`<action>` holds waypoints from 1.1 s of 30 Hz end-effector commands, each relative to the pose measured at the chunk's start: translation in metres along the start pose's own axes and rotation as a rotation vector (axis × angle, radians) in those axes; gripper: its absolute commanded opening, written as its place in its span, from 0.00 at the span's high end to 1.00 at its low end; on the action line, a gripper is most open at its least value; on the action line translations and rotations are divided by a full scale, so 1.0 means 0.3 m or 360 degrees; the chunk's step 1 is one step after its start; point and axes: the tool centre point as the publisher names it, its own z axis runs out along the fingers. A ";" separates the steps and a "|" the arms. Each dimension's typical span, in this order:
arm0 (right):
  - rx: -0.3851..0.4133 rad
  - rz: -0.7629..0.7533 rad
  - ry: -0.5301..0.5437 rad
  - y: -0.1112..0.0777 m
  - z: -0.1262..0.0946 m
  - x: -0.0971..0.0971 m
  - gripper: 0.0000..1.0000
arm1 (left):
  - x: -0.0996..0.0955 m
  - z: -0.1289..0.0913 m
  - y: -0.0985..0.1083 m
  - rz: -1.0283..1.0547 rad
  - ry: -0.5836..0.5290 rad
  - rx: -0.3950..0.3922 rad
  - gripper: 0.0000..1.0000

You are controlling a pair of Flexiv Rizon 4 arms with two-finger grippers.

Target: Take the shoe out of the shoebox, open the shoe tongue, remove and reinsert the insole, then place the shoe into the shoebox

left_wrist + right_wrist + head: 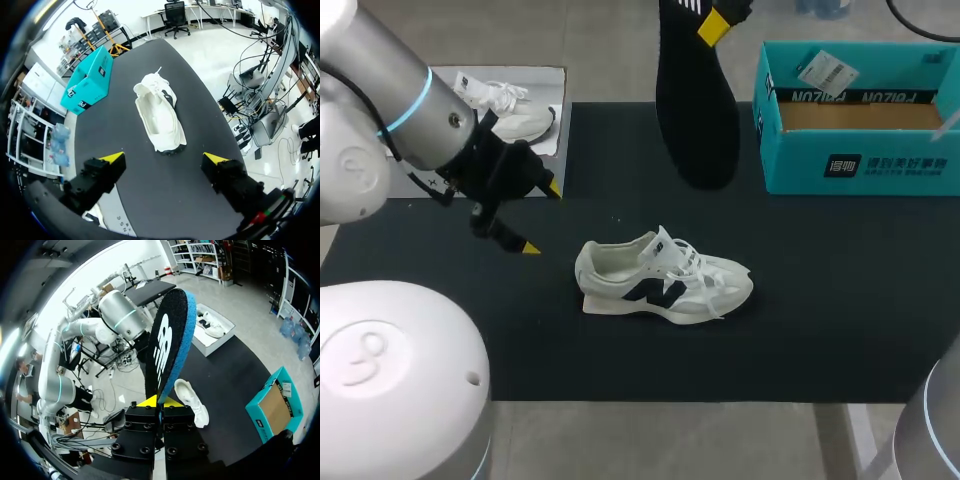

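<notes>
My right claw [160,401] is clamped on the insole [167,340], raised above the surface [820,320]; my left claw [164,158] stands apart, empty, near the heel of the shoe [660,278].

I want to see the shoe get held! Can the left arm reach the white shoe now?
Probably yes. The left gripper is open, and the white shoe lies ahead of it on the black mat, with nothing between them.
</notes>
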 end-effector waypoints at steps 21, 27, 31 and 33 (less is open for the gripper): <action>-0.0022 0.0059 -0.0019 -0.038 -0.030 0.014 1.00 | 0.000 0.006 -0.012 0.0026 -0.0012 -0.0037 0.00; -0.0022 0.0059 -0.0019 -0.038 -0.030 0.014 1.00 | -0.051 0.061 -0.126 0.0030 -0.0038 -0.0119 0.00; -0.0022 0.0059 -0.0019 -0.038 -0.030 0.014 1.00 | -0.063 0.116 -0.191 0.0035 -0.0039 -0.0190 0.00; -0.0022 0.0059 -0.0019 -0.038 -0.030 0.014 1.00 | -0.076 0.152 -0.213 0.0014 -0.0109 -0.0247 0.00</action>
